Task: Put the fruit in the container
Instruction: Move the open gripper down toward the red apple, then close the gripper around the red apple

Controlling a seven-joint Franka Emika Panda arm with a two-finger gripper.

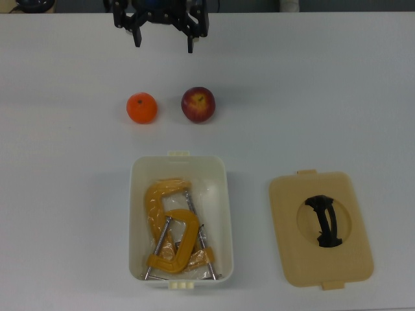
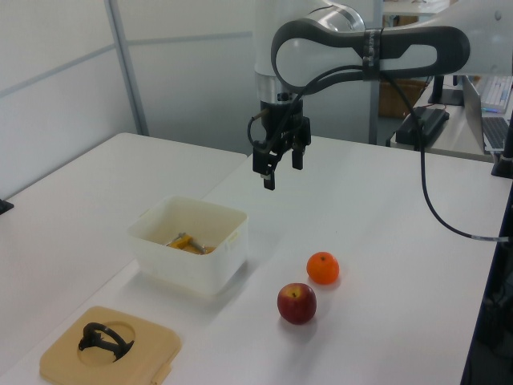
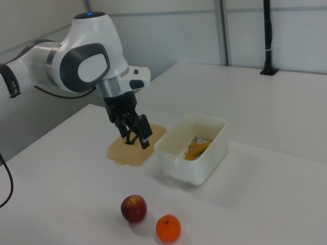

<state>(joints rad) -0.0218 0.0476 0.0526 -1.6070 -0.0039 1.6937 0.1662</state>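
Fingers (image 1: 163, 39) spread wide and empty, hanging above the desk (image 1: 337, 97) at the far edge in the top view, well apart from both fruits. Apple (image 1: 198, 104) and orange (image 1: 141, 107) resting side by side on the desk between gripper and container (image 1: 181, 162), apple on the top view's right. Best to descend straight over one fruit, straddle its widest part, close gently against rolling. Container already crowded with yellow clamps (image 1: 170, 227); free space apparently at its far end, nearest the fruit. Lid (image 1: 321, 228) lying off to the top view's right.
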